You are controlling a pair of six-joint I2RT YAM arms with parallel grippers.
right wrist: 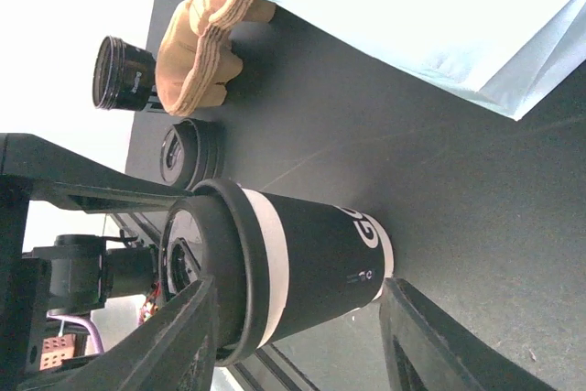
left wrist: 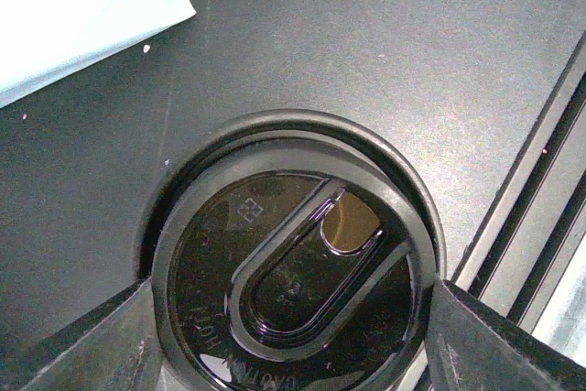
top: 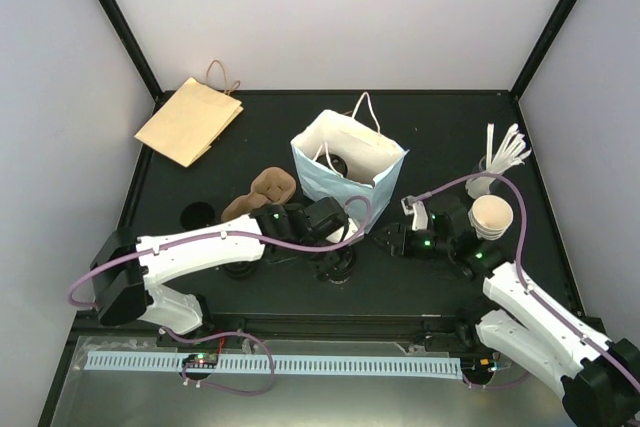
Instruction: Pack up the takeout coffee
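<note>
A flat brown paper bag (top: 188, 120) with twine handles lies at the far left corner of the black table (top: 440, 127). An open white bag (top: 340, 185) stands mid-table. Just left of it rests a brown pulp cup carrier (top: 268, 187), with a stack of black lids (top: 197, 215) nearby. At the right are nested white cups (top: 492, 217), and behind them a bunch of white sticks (top: 505, 150).

Robot lab test cell: white panel walls (top: 350, 7), black frame posts (top: 114, 17), black table (top: 440, 127).
</note>
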